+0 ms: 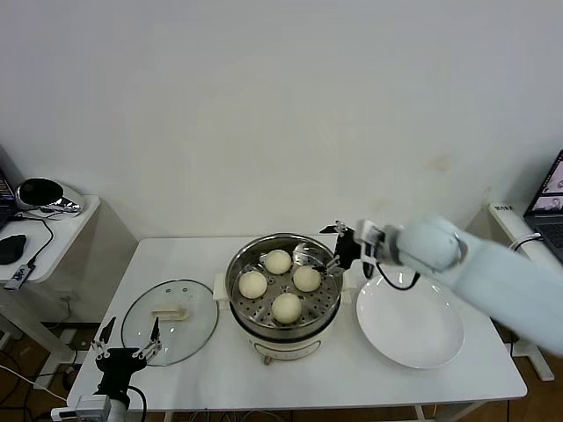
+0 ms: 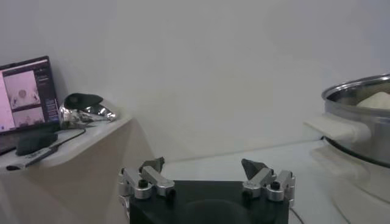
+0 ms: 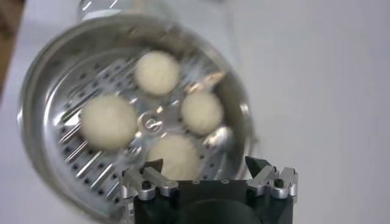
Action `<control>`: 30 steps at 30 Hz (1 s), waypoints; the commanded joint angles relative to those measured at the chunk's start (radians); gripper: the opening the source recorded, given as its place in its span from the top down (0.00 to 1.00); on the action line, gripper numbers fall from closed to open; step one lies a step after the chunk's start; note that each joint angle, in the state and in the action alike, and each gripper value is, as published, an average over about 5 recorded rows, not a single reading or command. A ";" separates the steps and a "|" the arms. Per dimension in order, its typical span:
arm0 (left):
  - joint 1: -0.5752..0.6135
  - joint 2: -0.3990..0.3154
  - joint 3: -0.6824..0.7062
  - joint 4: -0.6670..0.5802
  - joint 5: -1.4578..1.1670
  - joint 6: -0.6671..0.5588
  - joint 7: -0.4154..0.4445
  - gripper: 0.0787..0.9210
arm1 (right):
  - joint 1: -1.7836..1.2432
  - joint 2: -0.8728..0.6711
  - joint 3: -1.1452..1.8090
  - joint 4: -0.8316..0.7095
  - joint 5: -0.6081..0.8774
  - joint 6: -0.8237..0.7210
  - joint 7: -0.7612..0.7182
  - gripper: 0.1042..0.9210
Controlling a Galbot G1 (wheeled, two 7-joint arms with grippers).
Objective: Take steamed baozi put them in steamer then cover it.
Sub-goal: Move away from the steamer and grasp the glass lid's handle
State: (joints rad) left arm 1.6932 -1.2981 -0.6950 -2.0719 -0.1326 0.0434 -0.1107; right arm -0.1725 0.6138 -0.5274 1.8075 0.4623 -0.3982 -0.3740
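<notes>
All four baozi (image 1: pixel 281 283) sit in the steamer (image 1: pixel 283 338), so the wide-open, empty left gripper (image 1: pixel 128 342) should pinch the handle of the glass cover (image 1: pixel 169 319) beside it — lift level, lower gently — while the open, empty right gripper (image 1: pixel 339 249) clears the rim.

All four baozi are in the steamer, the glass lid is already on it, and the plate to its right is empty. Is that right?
Not quite: the lid is not on the steamer. The head view shows it lying on the table to the steamer's left, near the open left gripper. The rest holds: four baozi sit in the steamer, and the plate is empty.
</notes>
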 commanded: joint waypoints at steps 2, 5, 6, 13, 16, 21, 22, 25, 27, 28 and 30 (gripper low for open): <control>0.002 -0.011 0.018 0.010 0.018 -0.024 -0.008 0.12 | -1.040 0.200 0.963 0.108 -0.290 0.366 0.280 0.12; 0.002 -0.013 0.032 0.015 0.032 0.000 -0.031 0.12 | -1.153 0.403 1.138 0.111 -0.367 0.435 0.233 0.12; 0.002 -0.012 0.038 0.016 0.038 0.013 -0.040 0.12 | -1.181 0.463 1.184 0.117 -0.375 0.446 0.216 0.12; -0.033 -0.003 0.071 0.069 0.245 0.031 -0.072 0.12 | -1.303 0.714 1.366 0.156 -0.399 0.499 0.137 0.12; -0.055 0.009 0.067 0.117 0.420 -0.033 -0.071 0.12 | -1.357 0.753 1.418 0.174 -0.388 0.503 0.125 0.12; -0.082 0.062 0.039 0.199 0.751 -0.145 -0.060 0.12 | -1.424 0.772 1.504 0.156 -0.359 0.494 0.131 0.12; -0.085 0.077 0.038 0.212 0.801 -0.152 -0.059 0.12 | -1.432 0.773 1.518 0.149 -0.355 0.490 0.135 0.12; -0.098 0.126 0.033 0.255 0.958 -0.166 -0.054 0.12 | -1.451 0.776 1.558 0.132 -0.335 0.481 0.147 0.12; -0.121 0.152 0.030 0.296 1.087 -0.178 -0.049 0.12 | -1.456 0.780 1.578 0.125 -0.322 0.476 0.155 0.12; -0.135 0.160 0.031 0.317 1.151 -0.185 -0.048 0.12 | -1.456 0.781 1.585 0.121 -0.317 0.475 0.158 0.12; -0.174 0.172 0.035 0.367 1.269 -0.201 -0.048 0.12 | -1.456 0.781 1.595 0.114 -0.309 0.474 0.164 0.12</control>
State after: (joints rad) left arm 1.6054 -1.2177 -0.6584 -1.8800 0.5170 -0.0709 -0.1582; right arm -1.5326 1.3016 0.8760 1.9311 0.1465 0.0437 -0.2224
